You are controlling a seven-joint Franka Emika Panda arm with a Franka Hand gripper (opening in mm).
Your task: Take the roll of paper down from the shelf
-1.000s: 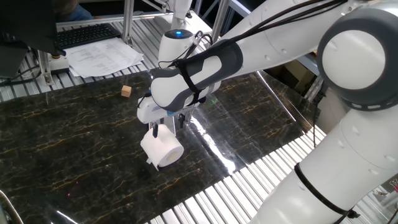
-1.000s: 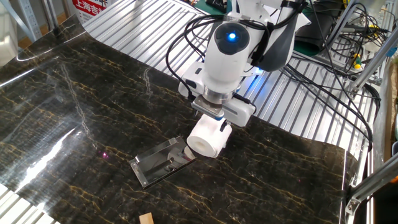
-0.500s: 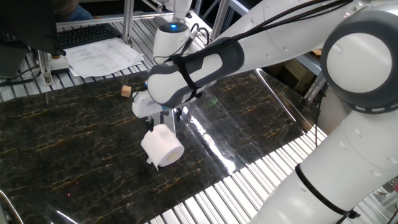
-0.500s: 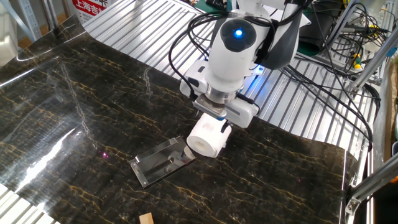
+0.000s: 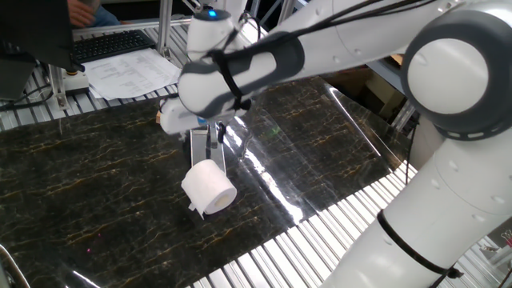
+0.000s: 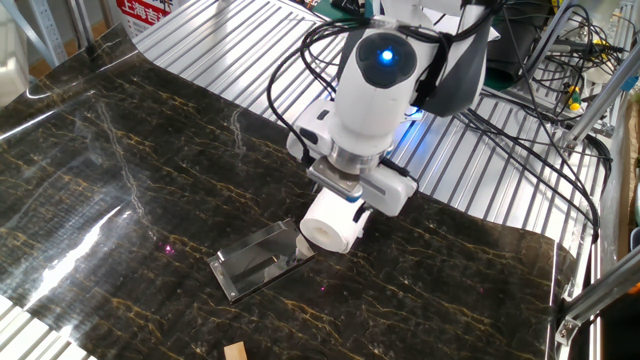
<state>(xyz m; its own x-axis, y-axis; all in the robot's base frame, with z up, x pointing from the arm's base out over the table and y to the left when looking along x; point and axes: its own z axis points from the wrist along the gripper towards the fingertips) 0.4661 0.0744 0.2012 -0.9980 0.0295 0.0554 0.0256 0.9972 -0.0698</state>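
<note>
A white toilet-paper roll point(image 5: 210, 189) lies on its side on the dark, gold-veined marble tabletop point(image 5: 96, 184), its hollow tube facing the near edge and a short loose tail curling onto the stone beneath it. It appears to be down on the table surface, no longer perched on anything, which suggests the task is all but done. Just above it hangs the white two-finger gripper point(image 5: 214, 150) of the Franka Panda arm, fingers point(image 5: 208, 147) spread apart with nothing between them, clear of the paper. The arm's posture, directly over the roll, looks like that of a hand that has no grip left to keep.

Immediately behind the roll, and seen more plainly from the other fixed view, the small shelf of grey metal plate point(image 6: 258, 264) stretches away from the roll point(image 6: 328, 230), its shiny face bare and its end touching or just beside the paper; which of the two cannot be told. The gripper point(image 6: 352, 207) sits close over the roll there too.

Farther back, beyond the stone, a sheaf of flat printed paper sheets point(image 5: 132, 74) and a black keyboard point(image 5: 112, 45) rest on the ribbed metal bench, well apart from the work.
</note>
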